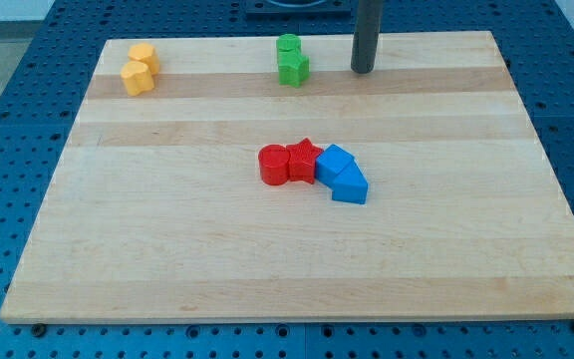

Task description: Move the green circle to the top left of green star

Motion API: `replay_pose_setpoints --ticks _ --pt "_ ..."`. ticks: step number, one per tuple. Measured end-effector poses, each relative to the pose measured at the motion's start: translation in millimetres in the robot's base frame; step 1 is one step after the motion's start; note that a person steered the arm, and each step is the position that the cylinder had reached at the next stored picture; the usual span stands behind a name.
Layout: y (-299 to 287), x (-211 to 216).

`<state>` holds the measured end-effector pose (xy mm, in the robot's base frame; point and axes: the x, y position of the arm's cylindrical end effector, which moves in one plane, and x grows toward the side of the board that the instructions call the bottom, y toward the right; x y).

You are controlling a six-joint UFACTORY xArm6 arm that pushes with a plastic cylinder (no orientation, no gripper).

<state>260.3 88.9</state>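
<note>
The green circle [288,45] sits near the board's top edge, touching the green star [293,69] just below it. My tip [363,71] rests on the board to the right of both green blocks, about level with the star and apart from it.
Two yellow blocks [140,69] lie together at the top left. A red circle [274,165], a red star [304,158] and two blue blocks [341,174] cluster at the board's middle. The wooden board [167,249] lies on a blue perforated table.
</note>
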Motion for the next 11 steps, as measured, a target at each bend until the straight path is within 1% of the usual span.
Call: replay_pose_setpoints --ticks 1,2,3,5,6,8,9,10,11 --pt "-41.4 -32.2" --pt "-60.5 -32.2" --pt "-62.9 -35.9" --pt "-101.1 -47.8" --pt "-105.7 -47.8" --pt "-134.0 -47.2" --pt "-128.3 -47.2" --pt "-58.1 -36.0" --pt "-52.5 -33.9"
